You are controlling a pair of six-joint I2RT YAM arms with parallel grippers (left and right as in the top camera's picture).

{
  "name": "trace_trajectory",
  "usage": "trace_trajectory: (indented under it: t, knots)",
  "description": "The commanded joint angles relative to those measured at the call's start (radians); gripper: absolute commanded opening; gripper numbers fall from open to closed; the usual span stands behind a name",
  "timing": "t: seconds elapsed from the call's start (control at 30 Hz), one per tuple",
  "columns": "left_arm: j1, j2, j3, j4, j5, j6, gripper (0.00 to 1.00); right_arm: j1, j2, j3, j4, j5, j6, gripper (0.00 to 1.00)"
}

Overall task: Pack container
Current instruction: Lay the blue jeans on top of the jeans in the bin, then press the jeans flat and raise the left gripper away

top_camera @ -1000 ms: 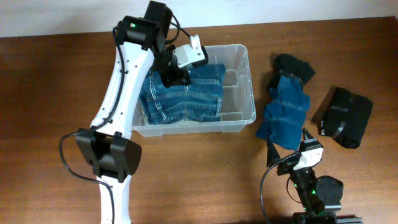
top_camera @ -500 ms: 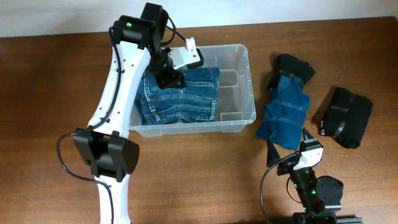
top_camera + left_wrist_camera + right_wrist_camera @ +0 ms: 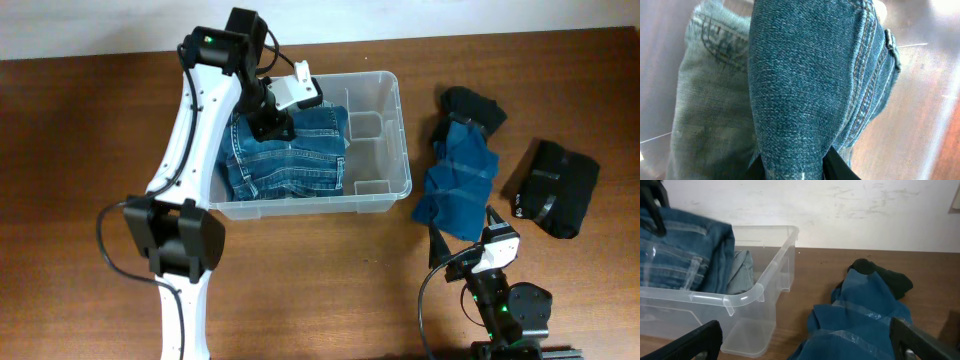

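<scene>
Clear plastic tub (image 3: 398,120) is sitting back-centre on the wooden surface (image 3: 80,150), with jeans (image 3: 295,165) filling its left side. The left hand (image 3: 270,128) is clamping the denim, lowering it into the tub. A blue cloth (image 3: 458,180) and a black bundle (image 3: 555,185) are waiting to the right. The right hand (image 3: 465,233) is idling with its fingers apart. I'm not seeing any readable writing.

Wooden table (image 3: 80,120), clear container (image 3: 310,206), blue garment (image 3: 460,180), black bundle (image 3: 552,188)
</scene>
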Motion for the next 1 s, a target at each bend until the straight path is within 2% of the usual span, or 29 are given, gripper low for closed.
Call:
trace_trajectory:
  t: [0.0,0.03,0.07,0.1,0.13,0.17,0.4,0.53,0.6,0.63,0.7,0.77,0.8,0.97]
  knots:
    - [0.032,0.052,0.005,0.002,-0.005,0.008,0.01,-0.006,-0.006,-0.007,-0.002,-0.016,-0.004,0.98]
    - [0.036,0.055,0.005,0.005,-0.005,0.008,0.02,-0.006,-0.006,-0.007,-0.002,-0.016,-0.004,0.98]
    - [0.040,0.060,0.005,0.012,-0.005,0.008,0.22,-0.006,-0.006,-0.007,-0.002,-0.016,-0.004,0.98]
    - [0.044,0.061,0.005,0.023,-0.005,0.008,0.35,-0.006,-0.006,-0.007,-0.002,-0.016,-0.004,0.98]
    - [0.046,0.061,0.005,0.036,-0.008,0.008,0.44,-0.006,-0.006,-0.007,-0.002,-0.016,-0.004,0.98]
    - [0.046,0.061,0.005,0.069,-0.009,0.008,0.58,-0.006,-0.006,-0.007,-0.002,-0.016,-0.004,0.98]
    - [0.046,0.060,0.010,0.253,-0.051,0.008,0.75,-0.006,-0.006,-0.007,-0.002,-0.016,-0.004,0.98]
    - [0.041,0.060,0.030,0.277,-0.072,0.007,0.75,-0.006,-0.006,-0.007,-0.002,-0.016,-0.004,0.98]
    - [0.034,0.060,0.035,0.269,-0.085,-0.016,0.74,-0.006,-0.006,-0.007,-0.002,-0.016,-0.004,0.98]
    - [0.028,0.060,0.036,0.267,-0.103,-0.039,0.69,-0.006,-0.006,-0.007,-0.002,-0.016,-0.004,0.98]
    - [0.020,0.060,0.036,0.257,-0.156,-0.082,0.55,-0.006,-0.006,-0.007,-0.002,-0.016,-0.004,0.98]
    - [0.013,0.060,0.036,0.237,-0.210,-0.132,0.27,-0.006,-0.006,-0.007,-0.002,-0.016,-0.004,0.98]
    - [0.011,0.060,0.036,0.225,-0.220,-0.150,0.18,-0.006,-0.006,-0.007,-0.002,-0.016,-0.004,0.98]
    - [0.010,0.066,0.003,0.200,-0.223,-0.177,0.02,-0.006,-0.006,-0.007,-0.002,-0.016,-0.004,0.98]
